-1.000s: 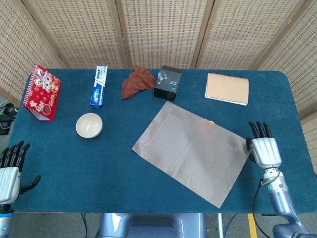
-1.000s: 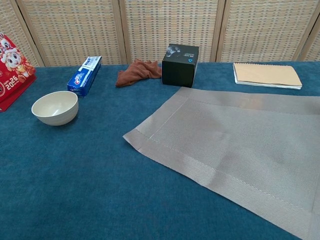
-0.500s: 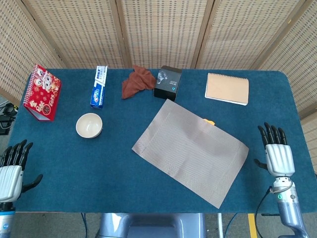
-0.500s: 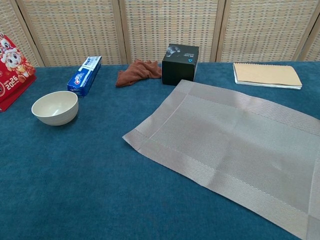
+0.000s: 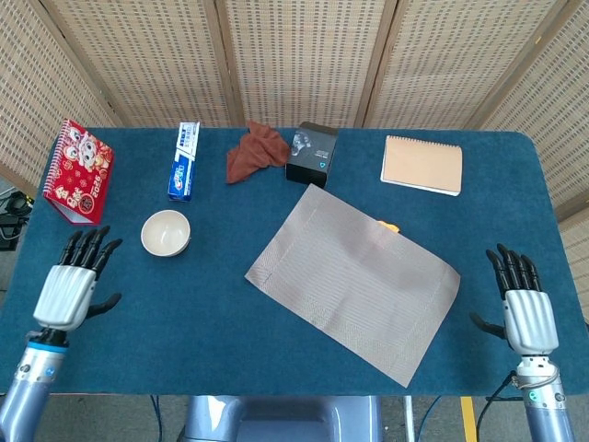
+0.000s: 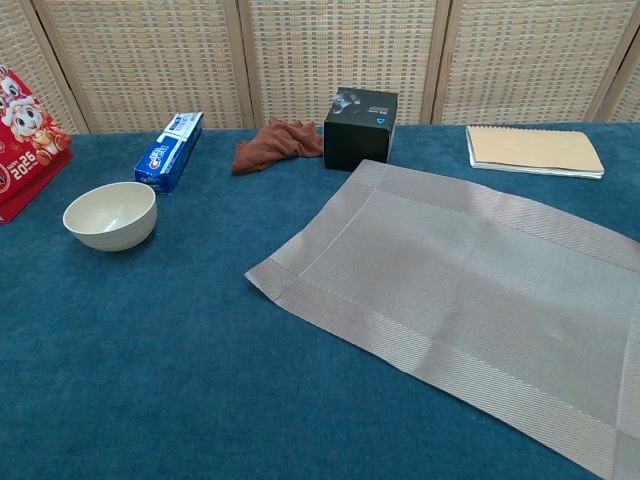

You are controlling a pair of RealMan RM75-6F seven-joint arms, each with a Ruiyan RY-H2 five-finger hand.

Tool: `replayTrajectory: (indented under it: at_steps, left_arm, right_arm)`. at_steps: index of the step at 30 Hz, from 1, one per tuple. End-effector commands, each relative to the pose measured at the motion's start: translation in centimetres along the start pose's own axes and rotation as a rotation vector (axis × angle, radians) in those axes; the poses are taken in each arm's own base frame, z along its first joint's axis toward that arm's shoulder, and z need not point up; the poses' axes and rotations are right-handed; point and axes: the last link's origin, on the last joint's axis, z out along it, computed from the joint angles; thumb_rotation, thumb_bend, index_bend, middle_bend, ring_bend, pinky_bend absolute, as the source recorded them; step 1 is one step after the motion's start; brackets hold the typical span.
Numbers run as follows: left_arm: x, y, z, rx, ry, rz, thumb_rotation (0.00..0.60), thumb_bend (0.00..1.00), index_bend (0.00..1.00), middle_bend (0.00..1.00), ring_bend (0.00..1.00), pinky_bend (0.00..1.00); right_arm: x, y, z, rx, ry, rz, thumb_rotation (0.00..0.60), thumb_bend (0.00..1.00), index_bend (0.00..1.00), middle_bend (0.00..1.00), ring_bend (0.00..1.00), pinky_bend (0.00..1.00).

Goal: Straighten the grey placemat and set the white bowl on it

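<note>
The grey placemat (image 5: 354, 281) lies flat on the blue counter (image 5: 202, 304), but it is turned at an angle to the counter's edges, so I judge that the straightening is not finished. The white bowl (image 5: 166, 232) stands on the bare counter, well apart from the placemat on its left side, near the toothpaste box (image 5: 185, 160), so putting it on the mat is left to do. Both hands hold nothing and their fingers are spread. The left hand (image 5: 72, 287) is over the counter near the bowl, just below and to the left of it. The right hand (image 5: 525, 299) is near the right edge of the counter, apart from the placemat. Compared with one second ago, the right hand has gone away from the right corner of the placemat, where it was touching or nearly touching it, and the mat now lies flatter and a little differently. The left hand has come forward from the lower left corner toward the bowl. The bowl itself has not moved.
</note>
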Motion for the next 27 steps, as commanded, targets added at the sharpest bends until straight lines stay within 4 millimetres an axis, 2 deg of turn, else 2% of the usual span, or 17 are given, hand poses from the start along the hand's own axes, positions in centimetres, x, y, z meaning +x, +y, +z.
replayTrajectory:
  at_steps: [1,2,11,22,27]
  left_arm:
    - [-1.0,1.6,3.1,-0.085,-0.016,0.025,0.6,0.12,0.17,0.0,0.0,0.0]
    - [-1.3,2.6,4.2,-0.128,-0.022,0.027,0.6,0.12,0.18,0.0,0.0,0.0]
    - [-4.2,6.8,8.4,-0.253,-0.086,0.127,0.6,0.12,0.21,0.0,0.0,0.0]
    - [-8.1,11.8,11.3,-0.308,-0.153,0.206,0.6,0.12,0.3,0.0,0.0,0.0]
    - [-9.1,13.5,12.4,-0.317,-0.16,0.227,0.6,0.13,0.32,0.0,0.0,0.0]
  right_arm:
    - [0.2,0.1,-0.1,0.003,0.001,0.011,0.6,0.19,0.05,0.0,0.0,0.0]
    - [0.3,0.1,-0.1,0.004,-0.002,0.015,0.6,0.19,0.05,0.0,0.0,0.0]
    - [0.6,0.2,0.1,0.003,-0.005,0.055,0.6,0.19,0.06,0.0,0.0,0.0]
    - [1.7,0.6,0.3,-0.012,0.013,0.107,0.6,0.19,0.06,0.0,0.0,0.0]
    - [2.1,0.7,0.4,-0.013,0.017,0.124,0.6,0.19,0.07,0.0,0.0,0.0]
